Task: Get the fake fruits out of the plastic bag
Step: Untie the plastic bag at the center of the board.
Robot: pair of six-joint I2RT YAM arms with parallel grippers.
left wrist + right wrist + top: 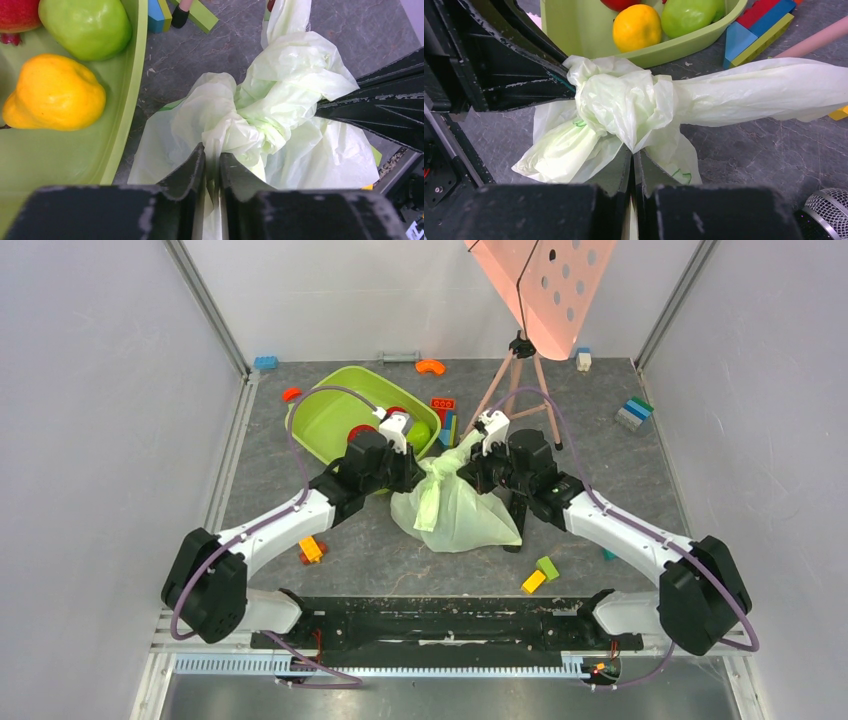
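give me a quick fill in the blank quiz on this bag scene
1. The plastic bag is tied at the top in a ____.
2. The left gripper and right gripper are both shut on the plastic ____.
3. The pear in the green tub is coloured ____.
Missing words: knot; bag; yellow.
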